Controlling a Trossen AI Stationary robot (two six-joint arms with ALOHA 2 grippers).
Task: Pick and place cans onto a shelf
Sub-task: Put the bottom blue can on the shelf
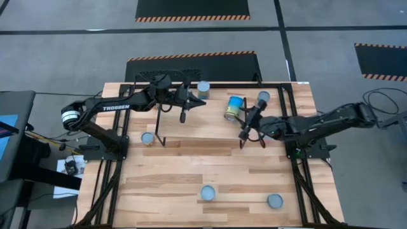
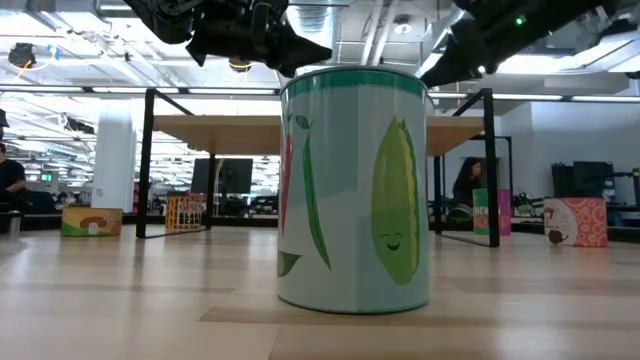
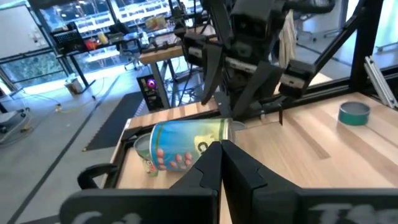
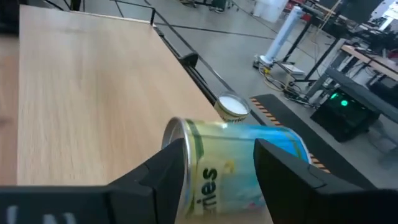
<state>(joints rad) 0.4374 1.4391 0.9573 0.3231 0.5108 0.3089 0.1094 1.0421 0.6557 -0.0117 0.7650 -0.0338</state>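
Observation:
A blue and yellow can point(image 1: 233, 108) lies on its side on the light wooden shelf point(image 1: 203, 124). My right gripper point(image 1: 248, 119) is open just to its right. In the right wrist view its gripper point(image 4: 221, 168) has one finger in front of each end part of the can point(image 4: 239, 165). My left gripper point(image 1: 182, 118) is shut and empty over the shelf, left of the can point(image 3: 186, 146). Two cans stand upright farther back point(image 1: 203, 88) point(image 1: 263, 97). At least four more stand on the tabletop point(image 1: 147, 138) point(image 1: 208, 192) point(image 1: 275, 201). My right gripper's open fingers point(image 4: 168, 168) come slanting down from the table's right toward the side of the lying can point(image 4: 211, 180). The can lies beyond the fingertips, and I cannot tell whether they touch it.
The shelf stands on thin black legs point(image 2: 148, 160) with room beneath its board point(image 2: 220, 128). In the low view a tall can with a vegetable label point(image 2: 353, 190) fills the middle. A black frame point(image 1: 289, 114) runs along the table's sides.

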